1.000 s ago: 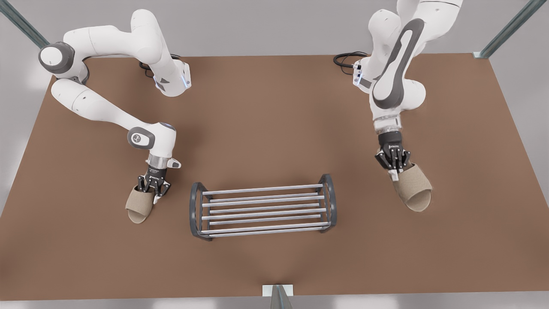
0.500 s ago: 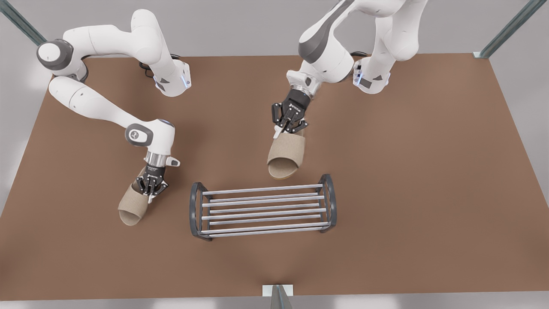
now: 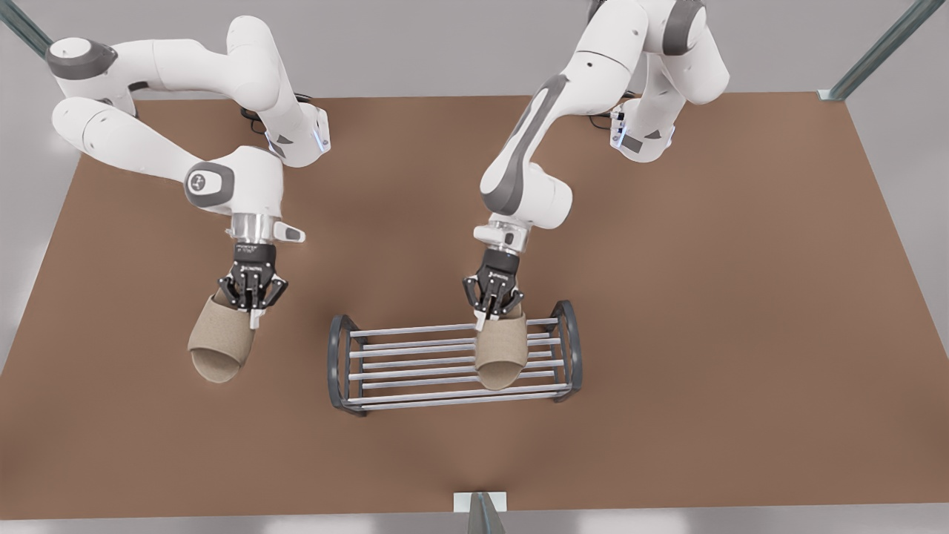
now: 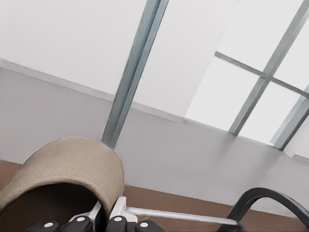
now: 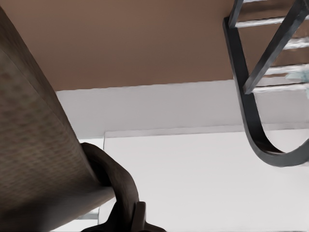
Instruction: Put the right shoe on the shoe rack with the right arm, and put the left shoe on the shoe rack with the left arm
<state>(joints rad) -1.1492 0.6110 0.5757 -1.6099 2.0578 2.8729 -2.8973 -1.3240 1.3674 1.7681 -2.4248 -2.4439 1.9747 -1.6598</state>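
Note:
The shoe rack stands at the table's front middle, a dark frame with silver bars. My left gripper is shut on the side edge of the upper of the left shoe, a tan slipper lying across the bars on the rack's half toward the front view's right. The left wrist view has this shoe beside a rack bar. My right gripper is shut on the right shoe, held off the table beyond the rack's end on the front view's left. The right wrist view shows that shoe and the rack's end frame.
The brown table has open room on the front view's right and in front of the rack. A metal post stands at the front edge. Both arm bases and a cable sit at the back edge.
The left gripper carried its shoe from the front view's right side, past the back of the rack, down onto the bars. The right gripper raised its shoe and shifted slightly away from the rack.

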